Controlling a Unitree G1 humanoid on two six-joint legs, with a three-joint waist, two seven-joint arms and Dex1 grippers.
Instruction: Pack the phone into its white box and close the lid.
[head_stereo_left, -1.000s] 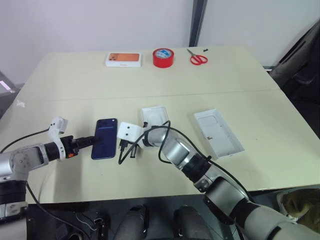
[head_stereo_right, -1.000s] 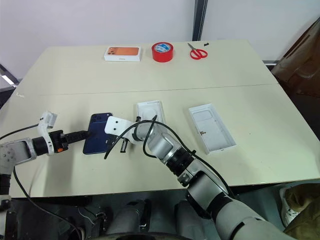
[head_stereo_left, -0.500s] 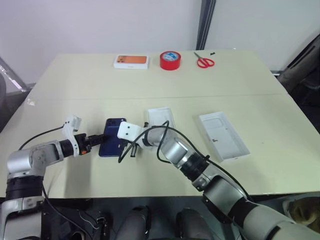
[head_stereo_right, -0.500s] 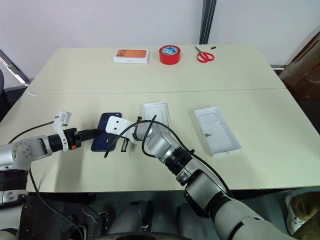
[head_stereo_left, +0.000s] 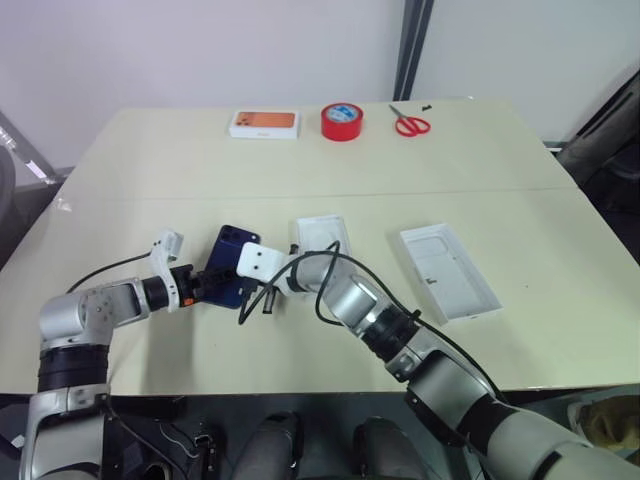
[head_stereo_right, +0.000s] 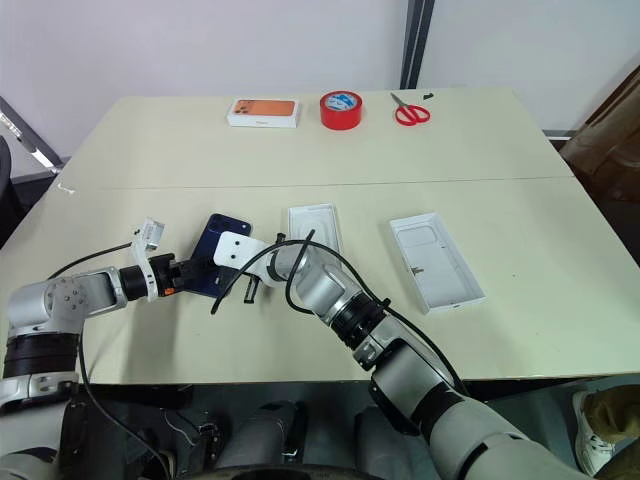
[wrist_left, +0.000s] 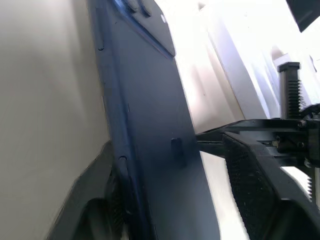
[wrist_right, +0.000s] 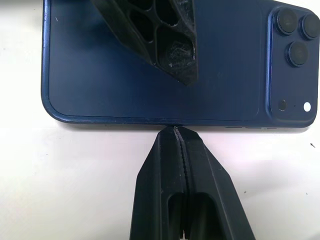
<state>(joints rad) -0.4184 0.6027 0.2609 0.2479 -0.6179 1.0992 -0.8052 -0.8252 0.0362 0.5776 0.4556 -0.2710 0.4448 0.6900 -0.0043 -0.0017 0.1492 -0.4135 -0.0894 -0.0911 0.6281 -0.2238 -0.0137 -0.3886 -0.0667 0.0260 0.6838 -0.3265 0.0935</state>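
The phone (head_stereo_left: 228, 262) lies dark-blue back up on the table, left of centre, its camera cluster at the far end. My left gripper (head_stereo_left: 205, 284) is open astride its left long edge. One finger (wrist_left: 250, 185) stands over the back with a gap showing, and the other sits beneath the phone's edge. My right gripper (wrist_right: 175, 129) is shut, its tips against the phone's (wrist_right: 230, 60) right long edge. The lid (head_stereo_left: 448, 272) lies open side up to the right. A white piece with an oval recess (head_stereo_left: 320, 232) sits beside the phone. I cannot tell whether the white box is under it.
Along the table's (head_stereo_left: 520, 180) far edge lie a white box printed with an orange phone (head_stereo_left: 265, 122), a red tape roll (head_stereo_left: 341, 120) and red scissors (head_stereo_left: 410, 124). A black cable (head_stereo_left: 330, 262) loops over my right wrist.
My left gripper has moved right to the phone's middle. The phone has turned a little, its far end swinging right. The right gripper has kept still.
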